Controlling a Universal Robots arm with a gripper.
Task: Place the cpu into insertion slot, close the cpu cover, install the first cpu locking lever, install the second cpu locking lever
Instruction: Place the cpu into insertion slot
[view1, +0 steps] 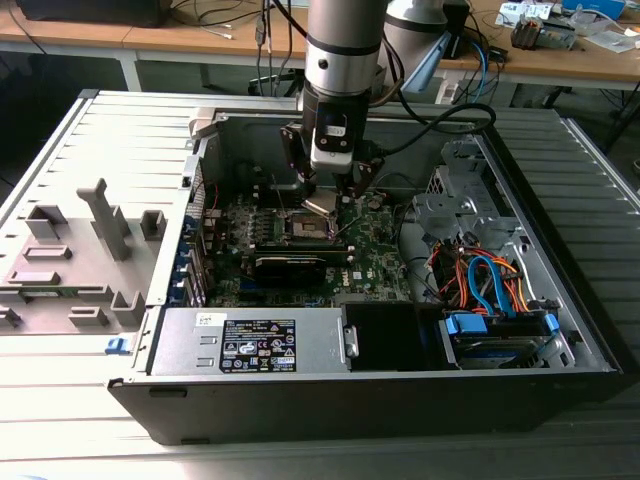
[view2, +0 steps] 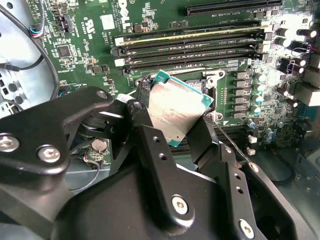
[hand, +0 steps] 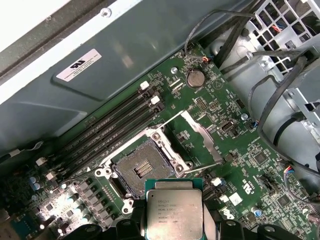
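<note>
Pinching cpu (hand: 174, 212) by its edges, hand (view2: 175, 116) hovers w/ room above bare insertion slot (hand: 140, 170), cpu cover (hand: 201, 136) swung open.

A grey ribbed metal tabletop (view1: 90, 420) spreads across the scene. Along the far side stand light wooden desks (view1: 60, 40) on white legs (view1: 130, 70), strewn with cables (view1: 225, 20); the floor (view1: 40, 90) beneath them is dark. Grey moulded fixtures (view1: 70, 260) sit at the exterior view's left

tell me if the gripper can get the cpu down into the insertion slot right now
Probably yes: the gripper holds the cpu above the insertion slot, the slot's centre lies bare, and the cpu cover stands swung open beside it.
</note>
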